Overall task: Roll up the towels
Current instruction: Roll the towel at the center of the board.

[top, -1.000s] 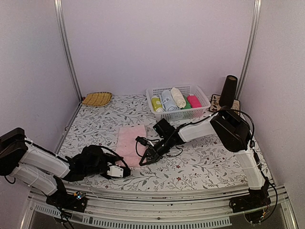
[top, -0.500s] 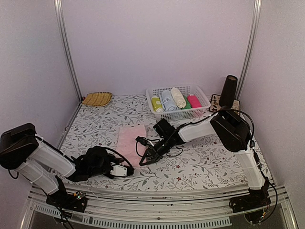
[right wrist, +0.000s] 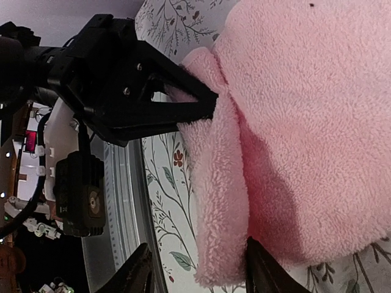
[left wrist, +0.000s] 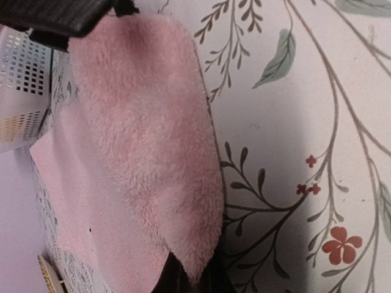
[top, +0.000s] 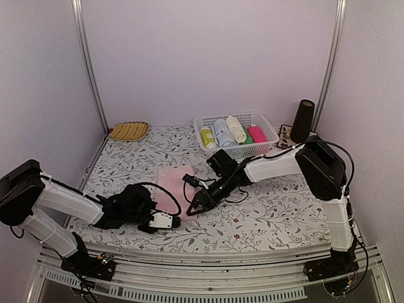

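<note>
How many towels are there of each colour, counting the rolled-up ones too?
Pale pink fluffy cloth towel, lying flat: 1
Yellow-green towel roll: 1
Light blue towel roll: 1
Cream towel roll: 1
Green towel roll, mostly hidden: 1
Magenta towel roll: 1
Total: 6

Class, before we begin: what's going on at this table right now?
Two robot arms are working on a pink towel lying on the floral table. The left gripper pinches the towel's near edge, which is lifted and folded over into the start of a roll. The right gripper sits at the same edge, fingers apart, straddling the fold. Most of the towel lies flat. Behind it, a white basket holds several rolled towels.
</note>
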You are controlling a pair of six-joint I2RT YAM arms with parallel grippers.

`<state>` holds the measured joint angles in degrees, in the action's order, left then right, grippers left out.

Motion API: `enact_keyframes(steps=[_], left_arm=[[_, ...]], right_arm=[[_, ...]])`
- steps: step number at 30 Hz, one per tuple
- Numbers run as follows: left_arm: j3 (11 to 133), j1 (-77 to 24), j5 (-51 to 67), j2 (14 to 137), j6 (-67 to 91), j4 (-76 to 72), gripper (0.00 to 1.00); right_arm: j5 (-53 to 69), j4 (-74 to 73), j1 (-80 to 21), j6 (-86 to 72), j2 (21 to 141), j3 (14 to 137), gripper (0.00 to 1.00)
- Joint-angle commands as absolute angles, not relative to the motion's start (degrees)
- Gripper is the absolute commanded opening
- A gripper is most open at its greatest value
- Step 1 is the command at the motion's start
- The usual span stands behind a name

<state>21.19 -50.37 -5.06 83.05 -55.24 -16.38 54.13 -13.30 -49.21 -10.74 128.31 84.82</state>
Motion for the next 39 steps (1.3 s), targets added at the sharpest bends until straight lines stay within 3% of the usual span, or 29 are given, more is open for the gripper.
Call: enact_keyframes(steps=[1, 8, 12, 20, 27, 39], left_arm=[[24.74, -47.65, 7.37, 84.01, -51.44, 1.29, 0.00], [31.83, -41.20, 19.45, 84.98, -50.54, 11.58, 0.00], [37.01, -36.13, 27.25, 87.37, -51.36, 18.47, 0.00], [47.10, -29.13, 39.56, 94.18, -55.45, 32.57, 0.00], [49.60, -27.68, 40.66, 96.46, -58.21, 37.06, 0.00], [52.38, -26.19, 41.92, 99.55, -60.37, 41.13, 0.00]], right_arm=[[43.51, -18.17, -48.39, -3.59, 119.48, 80.29, 0.54], [20.47, -10.64, -50.65, 9.84, 106.29, 65.44, 0.60], [8.16, 7.29, -58.06, 23.44, 99.30, 54.00, 0.65], [-4.88, 25.45, -66.39, 42.85, 105.47, 50.60, 0.66], [-4.66, 36.63, -67.15, 56.83, 111.33, 51.09, 0.69], [-4.33, 35.59, -67.09, 65.09, 118.41, 57.05, 0.72]])
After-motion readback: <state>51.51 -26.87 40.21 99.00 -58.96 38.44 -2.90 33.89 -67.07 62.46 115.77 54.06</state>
